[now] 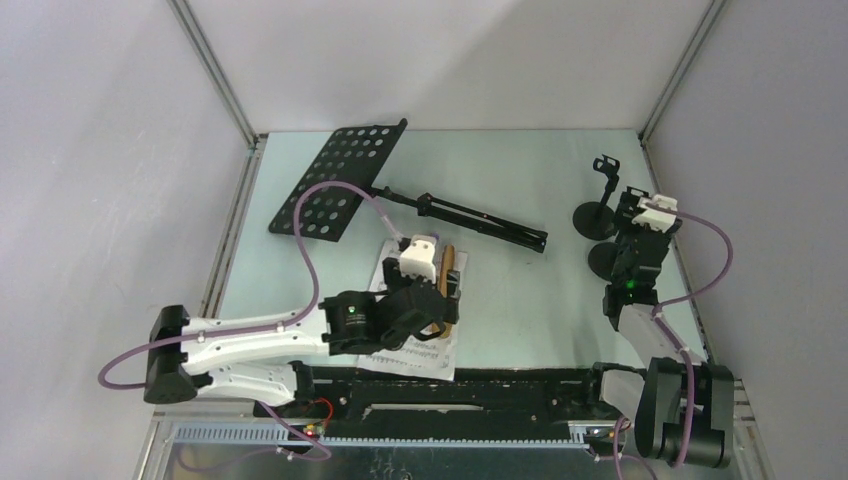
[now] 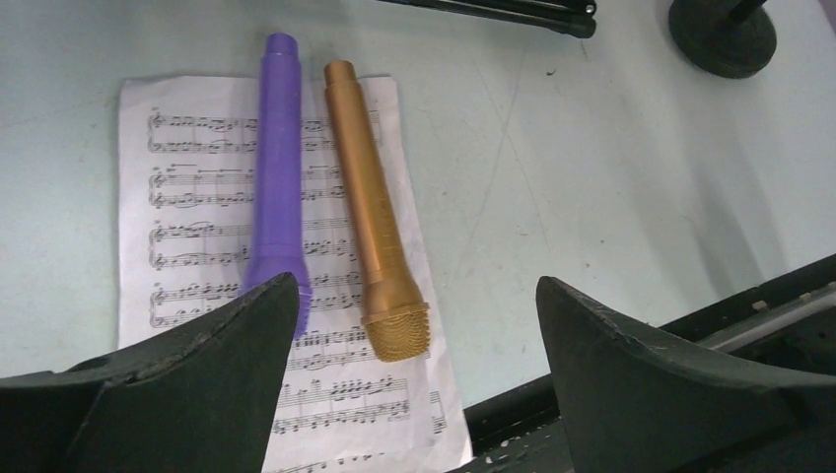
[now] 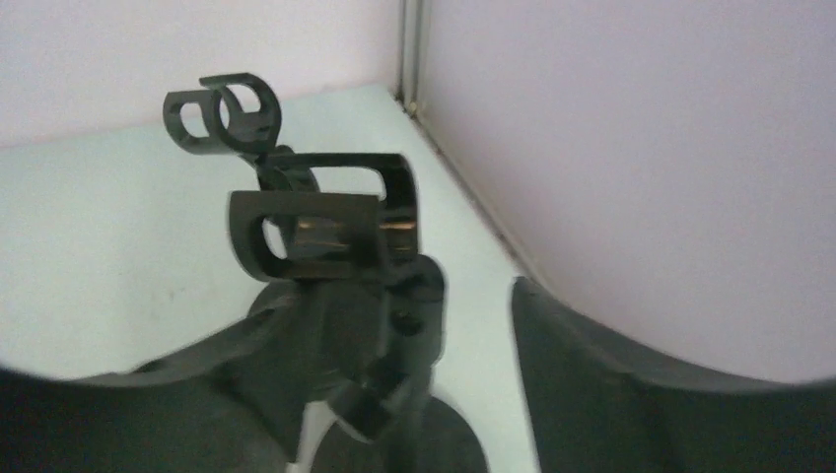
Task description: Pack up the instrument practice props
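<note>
Left gripper [image 2: 414, 284] released, jaws wide, above purple microphone [image 2: 276, 177] and tan microphone [image 2: 365, 197], side by side on sheet-music page [image 2: 197, 197] on the bench [image 2: 611, 197]. Right gripper [image 3: 394, 296] loosened around near black holder [image 3: 325, 232]; second holder [image 3: 222, 113] just behind. Music rack [image 1: 335, 185] flat, far left.

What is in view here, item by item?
music rack: one, black, lying far left, legs folded
sheet music: count unclear, white, near centre-left
purple microphone: one, purple, on the sheet music
tan microphone: one, tan, beside the purple one
far holder: one, black, upright, far right
near holder: one, black, upright, just nearer
table: one, pale green, under everything
left pincer: one, black, open above the microphones
right pincer: one, black, open around the near holder
</note>
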`<action>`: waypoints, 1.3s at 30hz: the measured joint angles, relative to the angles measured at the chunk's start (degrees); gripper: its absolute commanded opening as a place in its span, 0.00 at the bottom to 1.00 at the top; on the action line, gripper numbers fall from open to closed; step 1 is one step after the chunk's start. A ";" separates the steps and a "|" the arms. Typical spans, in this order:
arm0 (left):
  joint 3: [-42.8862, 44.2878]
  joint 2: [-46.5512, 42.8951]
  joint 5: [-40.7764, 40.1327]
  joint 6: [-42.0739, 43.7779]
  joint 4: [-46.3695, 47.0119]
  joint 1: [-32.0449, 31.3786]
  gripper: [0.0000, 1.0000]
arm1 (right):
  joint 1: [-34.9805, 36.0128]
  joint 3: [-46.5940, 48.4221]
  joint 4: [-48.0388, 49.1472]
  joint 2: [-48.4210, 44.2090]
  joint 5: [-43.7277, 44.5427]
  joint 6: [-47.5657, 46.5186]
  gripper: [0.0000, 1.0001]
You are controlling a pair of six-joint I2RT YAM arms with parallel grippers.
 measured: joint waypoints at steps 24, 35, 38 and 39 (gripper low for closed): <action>-4.33 -10.05 -5.88 -1.53 -10.43 1.36 1.00 | -0.31 3.61 -58.49 -43.41 -9.03 35.36 1.00; -4.31 -21.55 -7.15 -1.90 -14.88 5.62 1.00 | -0.33 18.86 -89.35 -38.73 -36.92 44.89 1.00; -3.50 -24.61 -7.93 -0.94 -18.75 9.94 1.00 | -0.31 19.39 -90.82 -41.13 -43.71 46.21 1.00; -2.89 -25.38 -7.50 -0.31 -19.71 11.98 1.00 | -0.31 19.39 -90.73 -42.75 -45.48 46.66 1.00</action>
